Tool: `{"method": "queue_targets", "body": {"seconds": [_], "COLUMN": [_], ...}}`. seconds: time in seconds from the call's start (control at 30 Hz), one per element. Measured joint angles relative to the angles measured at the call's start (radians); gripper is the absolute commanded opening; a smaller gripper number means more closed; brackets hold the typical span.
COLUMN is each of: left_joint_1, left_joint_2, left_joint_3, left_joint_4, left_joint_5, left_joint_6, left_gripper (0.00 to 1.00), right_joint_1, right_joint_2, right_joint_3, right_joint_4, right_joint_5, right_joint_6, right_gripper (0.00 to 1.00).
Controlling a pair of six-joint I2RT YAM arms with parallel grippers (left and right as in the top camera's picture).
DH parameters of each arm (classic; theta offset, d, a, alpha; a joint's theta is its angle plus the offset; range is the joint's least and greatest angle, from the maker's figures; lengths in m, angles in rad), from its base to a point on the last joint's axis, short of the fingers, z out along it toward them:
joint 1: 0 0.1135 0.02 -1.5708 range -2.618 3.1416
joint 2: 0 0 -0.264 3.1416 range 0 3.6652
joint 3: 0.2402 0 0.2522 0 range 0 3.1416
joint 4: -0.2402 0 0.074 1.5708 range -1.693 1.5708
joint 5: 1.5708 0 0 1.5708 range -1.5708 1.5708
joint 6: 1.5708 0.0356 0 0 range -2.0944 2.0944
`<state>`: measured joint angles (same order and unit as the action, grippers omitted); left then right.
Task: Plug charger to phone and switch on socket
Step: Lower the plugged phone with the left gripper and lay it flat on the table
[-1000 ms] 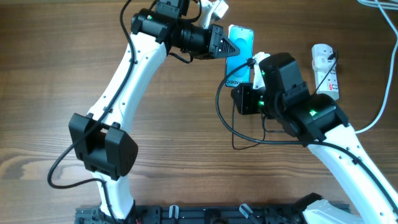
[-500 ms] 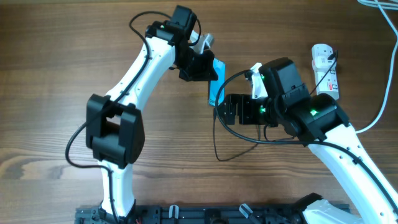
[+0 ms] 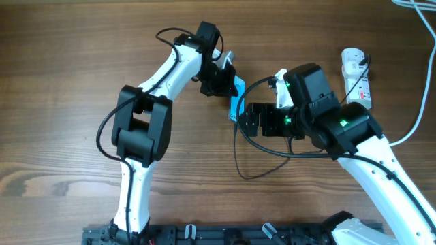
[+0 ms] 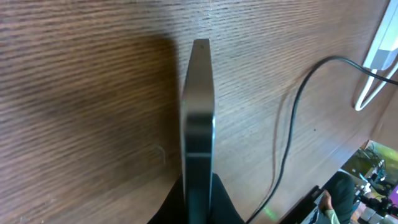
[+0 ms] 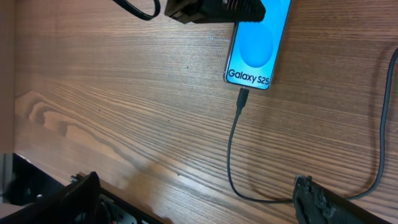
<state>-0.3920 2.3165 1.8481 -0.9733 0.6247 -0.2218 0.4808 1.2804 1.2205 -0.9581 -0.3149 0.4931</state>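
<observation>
Left gripper (image 3: 225, 82): yours is clamped on the phone (image 5: 256, 40) at the end away from its text. In the left wrist view the fingers (image 4: 173, 208) pinch both faces, with the phone seen edge-on.
Phone: it is turned on edge, so from overhead you see only a narrow cyan strip between the two grippers. Its screen faces the right wrist camera, with the "Galaxy S25" end lowest in that view.
Charger (image 5: 242, 99): the plug meets the middle of the phone's text end. You cannot tell whether it is fully seated. Its black cable loops loose over the counter (image 3: 61, 61).
Right gripper (image 5: 196, 182): jaws spread wide and holding nothing, just beside the phone.
Socket (image 3: 356, 78): it lies flat near the counter's right edge, well apart from the phone. The switch is too small to read.
</observation>
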Motion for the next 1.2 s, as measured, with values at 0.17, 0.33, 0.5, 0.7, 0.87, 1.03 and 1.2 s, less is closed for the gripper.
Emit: {"method": "queue_targets", "body": {"seconds": [0.17, 0.33, 0.5, 0.7, 0.87, 1.03, 1.2], "left_joint_1": [-0.006, -0.006, -0.007, -0.007, -0.007, -0.007, -0.008], "left_joint_2": [0.013, 0.013, 0.014, 0.014, 0.014, 0.014, 0.014], "left_joint_3": [0.0, 0.0, 0.0, 0.0, 0.0, 0.0, 0.0], "left_joint_4": [0.029, 0.032, 0.032, 0.002, -0.041, -0.07, -0.08], "left_joint_5": [-0.028, -0.066, -0.106, -0.156, -0.209, -0.224, -0.254], "left_joint_6": [-0.002, -0.001, 0.0, 0.0, 0.0, 0.0, 0.0], "left_gripper": [0.12, 0.22, 0.23, 0.29, 0.29, 0.32, 0.42], "right_joint_1": [0.0, 0.0, 0.0, 0.0, 0.0, 0.0, 0.0], "right_joint_2": [0.0, 0.0, 0.0, 0.0, 0.0, 0.0, 0.0], "right_joint_3": [0.0, 0.0, 0.0, 0.0, 0.0, 0.0, 0.0], "right_joint_4": [-0.003, -0.008, -0.023, -0.032, -0.052, -0.069, -0.079], "right_joint_5": [0.0, 0.002, 0.009, 0.009, 0.009, 0.009, 0.009], "right_joint_6": [0.0, 0.0, 0.0, 0.0, 0.0, 0.0, 0.0], "right_gripper": [1.0, 1.0, 1.0, 1.0, 1.0, 0.99, 1.0]}}
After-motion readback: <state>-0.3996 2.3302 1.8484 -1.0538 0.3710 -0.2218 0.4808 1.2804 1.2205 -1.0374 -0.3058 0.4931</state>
